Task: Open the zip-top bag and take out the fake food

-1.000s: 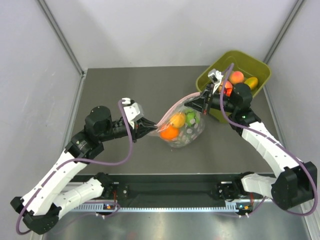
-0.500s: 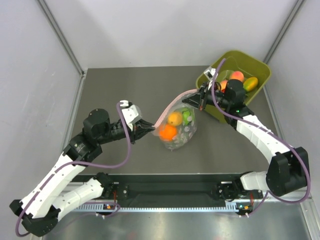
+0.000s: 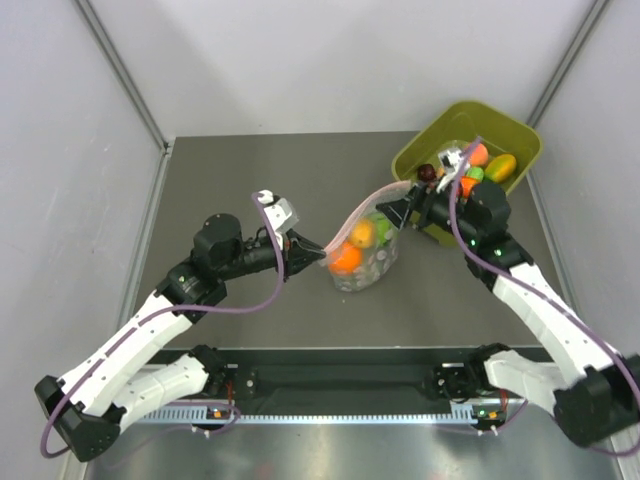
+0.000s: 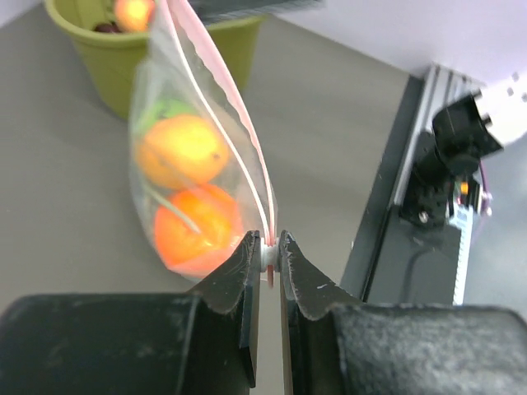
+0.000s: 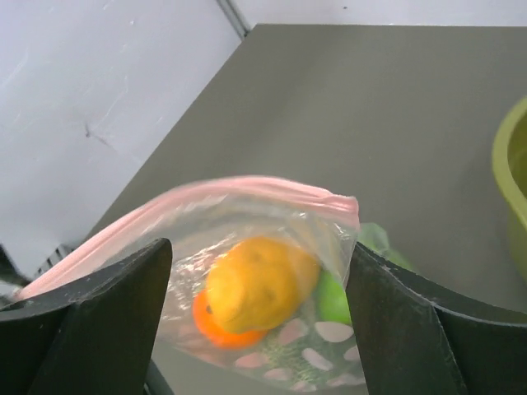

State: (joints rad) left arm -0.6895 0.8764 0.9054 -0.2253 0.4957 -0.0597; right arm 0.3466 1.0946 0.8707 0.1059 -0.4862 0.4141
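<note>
The zip-top bag hangs above the dark table between my arms, its pink zip strip running up toward the right. Through the clear plastic I see the fake food: a yellow-orange fruit, an orange one and a green one. My left gripper is shut on the strip's left end, with the bag hanging just beyond its tips. My right gripper is open at the bag's upper right. Its fingers stand wide on either side of the bag without pinching it.
An olive-green tub holding several other toy fruits sits at the back right, close behind my right gripper; its rim shows at the right wrist view's edge. A black rail runs along the near edge. Grey walls enclose the table.
My right gripper has opened and let go of the pink zip strip. My left arm has pushed rightward with its end of the strip, and the bag has bunched up more upright.
</note>
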